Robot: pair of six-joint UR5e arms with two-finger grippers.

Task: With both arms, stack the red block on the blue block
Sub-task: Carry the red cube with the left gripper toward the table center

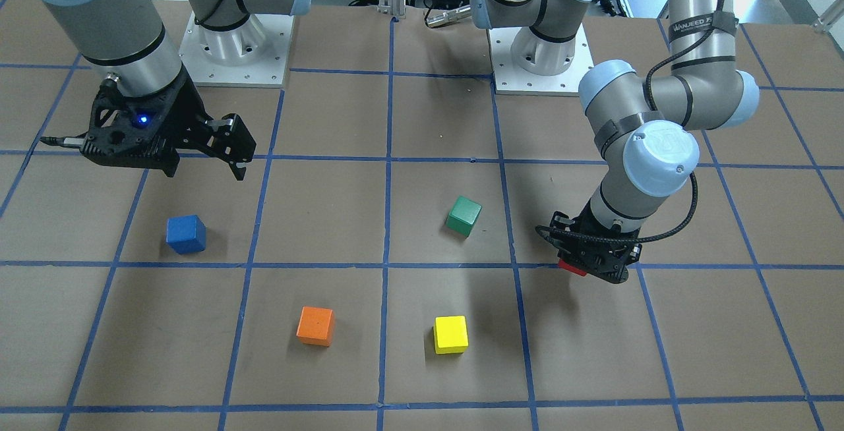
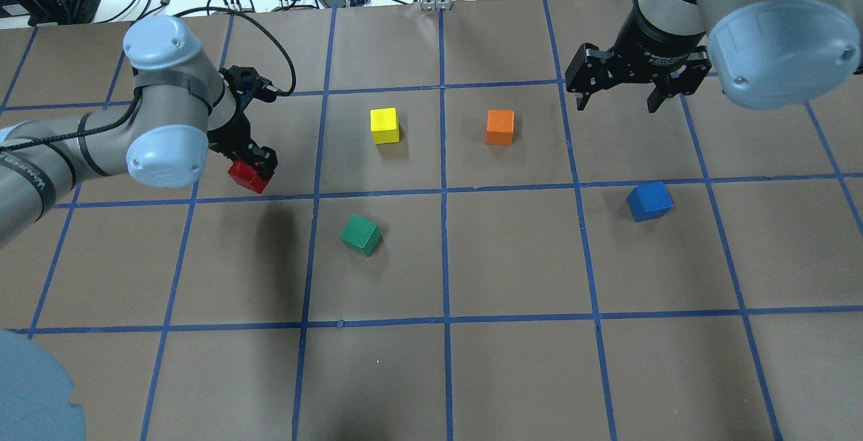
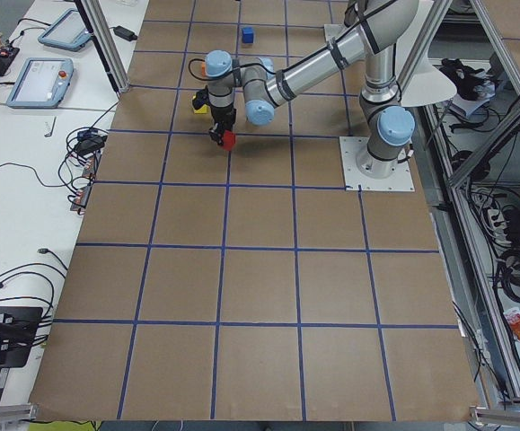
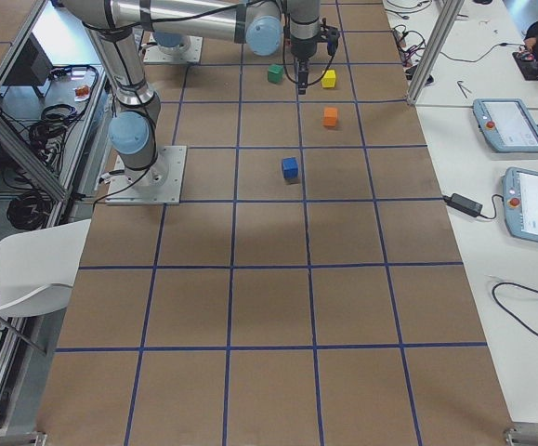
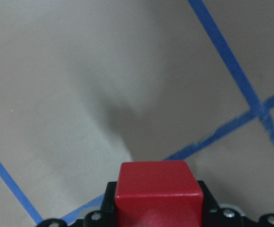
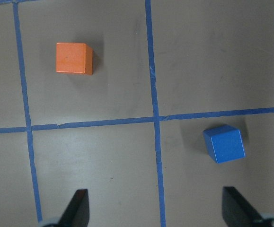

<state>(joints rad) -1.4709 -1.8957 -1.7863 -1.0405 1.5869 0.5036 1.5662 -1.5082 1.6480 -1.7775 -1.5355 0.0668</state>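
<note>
My left gripper [image 2: 253, 166] is shut on the red block [image 2: 247, 176] and holds it above the table; the block also shows in the front view [image 1: 572, 267] and fills the bottom of the left wrist view [image 5: 158, 194]. The blue block [image 2: 649, 201] sits alone on the table on my right side; it also shows in the front view [image 1: 186, 233] and the right wrist view [image 6: 224, 143]. My right gripper [image 2: 617, 102] is open and empty, hovering high, beyond the blue block.
A green block [image 2: 361, 234], a yellow block [image 2: 384, 125] and an orange block [image 2: 499, 127] lie between the two grippers. The table [image 2: 472, 360] is brown paper with a blue tape grid.
</note>
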